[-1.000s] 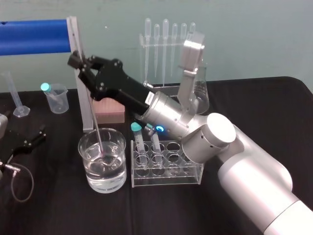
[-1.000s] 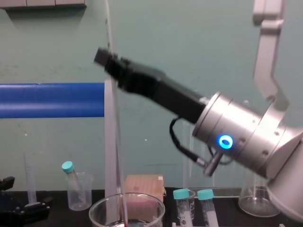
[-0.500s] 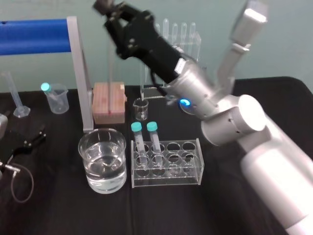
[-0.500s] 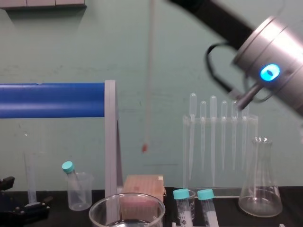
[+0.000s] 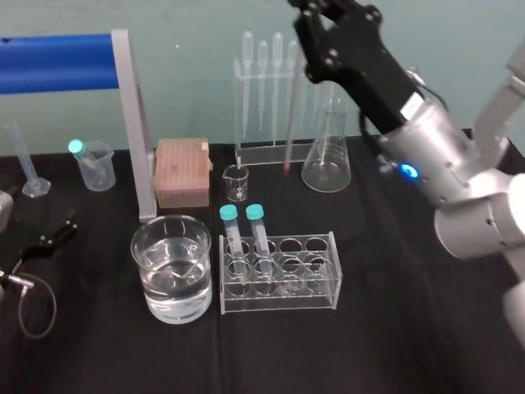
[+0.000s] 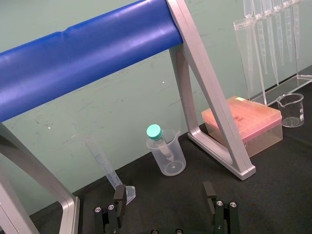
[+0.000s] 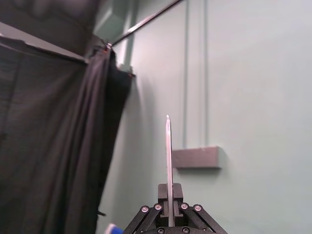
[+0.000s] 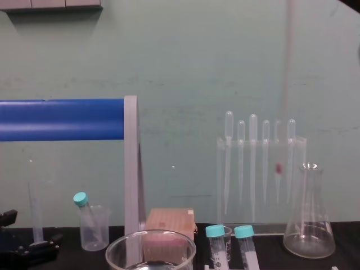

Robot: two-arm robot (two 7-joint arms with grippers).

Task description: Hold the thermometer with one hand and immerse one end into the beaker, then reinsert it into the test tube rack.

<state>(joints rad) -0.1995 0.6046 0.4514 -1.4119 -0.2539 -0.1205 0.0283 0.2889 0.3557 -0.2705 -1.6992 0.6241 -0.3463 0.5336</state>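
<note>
**Glass thermometer (image 5: 290,107) held in the air above the test tube rack (image 5: 279,300)**

Black and long, the right end effector (image 5: 305,10) is raised high above the rack, with its fingers closed on the upper part of the thermometer. In the right wrist view the rod stands straight out from between the clamped fingers (image 7: 168,191). The thermometer hangs nearly upright. Its red bulb (image 5: 285,171) is the lower end and is off the bench (image 5: 394,345), above the rack's middle columns. In the head view the bulb shows between a small beaker (image 5: 236,182) and a conical flask (image 5: 326,160), both standing behind the rack. In the chest view it shows in front of the pipettes (image 8: 252,163).

The beaker (image 5: 152,250) stands just to the left of the rack, about half full of clear liquid, with nothing dipped in it. Two teal-capped tubes (image 5: 229,215) stand in the rack's left-hand holes, and the other holes are free.

The left end effector (image 6: 164,192) rests low on the bench, well to the left of the rack, with its fingers spread apart and holding nothing.
</note>
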